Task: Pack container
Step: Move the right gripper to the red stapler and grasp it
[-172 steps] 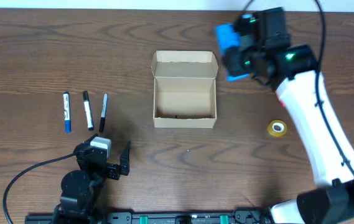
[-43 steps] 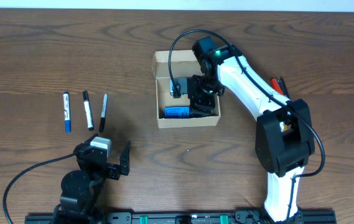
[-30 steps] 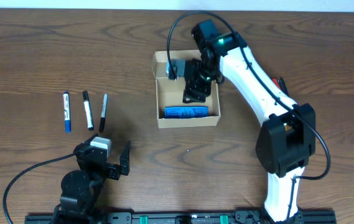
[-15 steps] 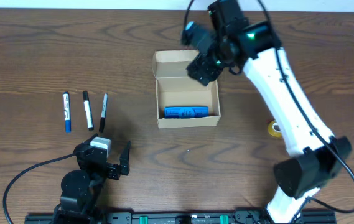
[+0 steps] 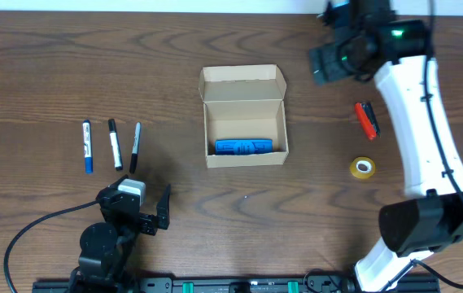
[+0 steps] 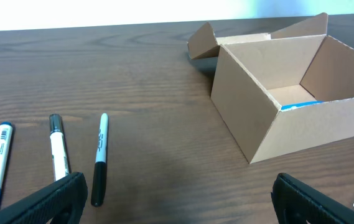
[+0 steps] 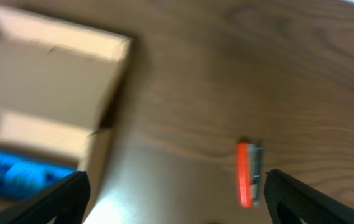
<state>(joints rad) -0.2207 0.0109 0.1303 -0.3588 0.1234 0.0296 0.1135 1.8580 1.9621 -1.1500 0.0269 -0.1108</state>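
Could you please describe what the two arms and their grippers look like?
The right arm has smooth white links with black joints, green indicator lights glowing near the wrist, and a thin black cable running along it. The left arm is black with a light grey block on top, and a black cable loops out from it. Both grippers' fingers are black.

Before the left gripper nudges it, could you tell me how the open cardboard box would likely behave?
The container looks like thin cardboard, so its walls would probably flex under a squeeze. Holding only the blue item, it is likely light and would slide on the table rather than tip.
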